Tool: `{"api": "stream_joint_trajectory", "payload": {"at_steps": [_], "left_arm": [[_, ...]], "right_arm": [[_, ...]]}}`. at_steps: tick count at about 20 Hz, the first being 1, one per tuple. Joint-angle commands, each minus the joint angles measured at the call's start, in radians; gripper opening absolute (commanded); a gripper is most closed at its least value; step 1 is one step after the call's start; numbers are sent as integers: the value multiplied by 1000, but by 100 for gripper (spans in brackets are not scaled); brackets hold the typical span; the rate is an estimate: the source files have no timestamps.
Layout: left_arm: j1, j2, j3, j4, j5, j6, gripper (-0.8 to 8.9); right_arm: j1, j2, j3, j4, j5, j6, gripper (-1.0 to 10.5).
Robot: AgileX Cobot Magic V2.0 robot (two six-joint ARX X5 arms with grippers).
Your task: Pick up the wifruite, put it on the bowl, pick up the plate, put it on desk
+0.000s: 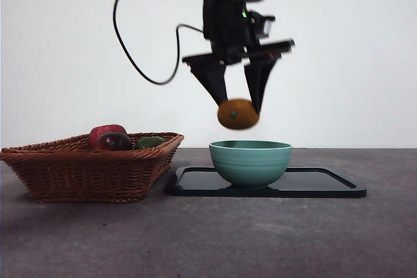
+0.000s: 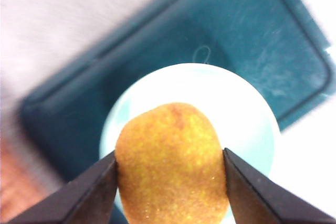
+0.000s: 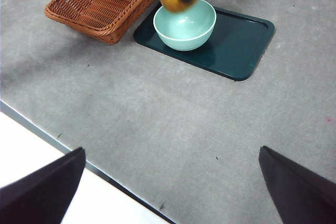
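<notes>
The orange wifruite (image 1: 238, 114) hangs in the air just above the mint-green bowl (image 1: 250, 161), a little to the basket side of its middle. My left gripper (image 1: 240, 110) is shut on it, one black jaw on each side. The left wrist view looks down past the wifruite (image 2: 170, 166) into the pale bowl (image 2: 247, 114), which stands on the plate (image 2: 252, 35), a dark rectangular tray. My right gripper (image 3: 173, 156) is open over the bare desk (image 3: 173, 103), well away from the bowl (image 3: 184, 30) and holding nothing.
A brown wicker basket (image 1: 91, 167) sits beside the plate (image 1: 326, 183), holding a dark red fruit (image 1: 114, 140) and a green fruit (image 1: 150, 141). The desk's near edge (image 3: 47, 137) runs close to the right gripper.
</notes>
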Motion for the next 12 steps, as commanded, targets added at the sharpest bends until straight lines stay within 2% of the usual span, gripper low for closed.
{"api": "stream_joint_trajectory", "payload": {"at_steps": [1, 4, 12], "left_arm": [[2, -37, 35, -57, 3, -7, 246], [13, -112, 35, -119, 3, -7, 246], [83, -372, -36, -140, 3, -21, 246]], "right_arm": [[5, 3, 10, 5, -2, 10, 675], [5, 3, 10, 2, -2, 10, 675], [5, 3, 10, 1, -2, 10, 675]]}}
